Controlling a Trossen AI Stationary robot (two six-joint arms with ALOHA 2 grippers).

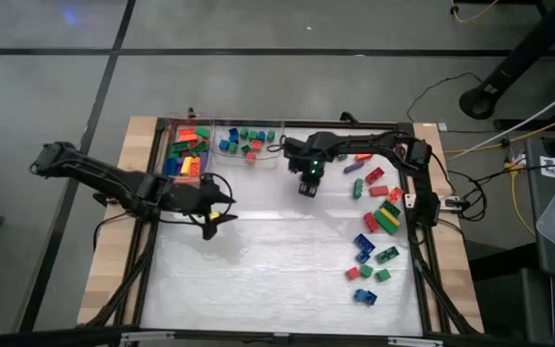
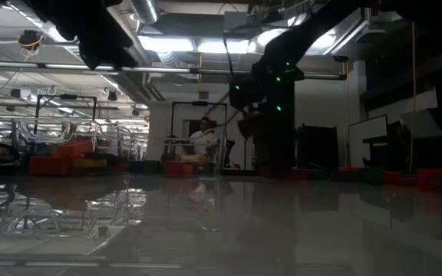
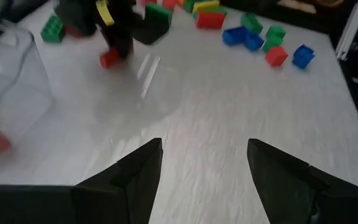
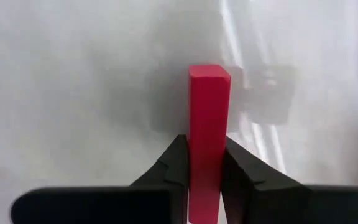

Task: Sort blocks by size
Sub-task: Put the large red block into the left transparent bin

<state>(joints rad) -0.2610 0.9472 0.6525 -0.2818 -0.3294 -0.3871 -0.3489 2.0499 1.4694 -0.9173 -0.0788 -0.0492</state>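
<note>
My right gripper (image 1: 308, 185) is over the white mat's far middle, shut on a red block (image 4: 209, 106), which also shows in the left wrist view (image 3: 109, 58). My left gripper (image 1: 222, 210) is open and empty (image 3: 204, 149), high over the mat's left part. Loose blocks (image 1: 374, 226) in red, green, blue, yellow and purple lie on the mat's right side. More blocks lie in two clear trays (image 1: 187, 154) (image 1: 249, 141) at the far left. My right gripper pinches the red block between its two fingers, on the two long sides near its upper end (image 4: 205, 163). The fingers point down from above and lie along the block. The block hangs on end, its lower end (image 4: 209, 73) past the fingertips, a little above the mat.
A black frame (image 1: 422, 241) runs round the white mat. The clear trays stand against its far left corner. The mat's middle and near part (image 1: 268, 280) hold no blocks. Cables and a stand base (image 1: 485, 96) lie off the table to the right.
</note>
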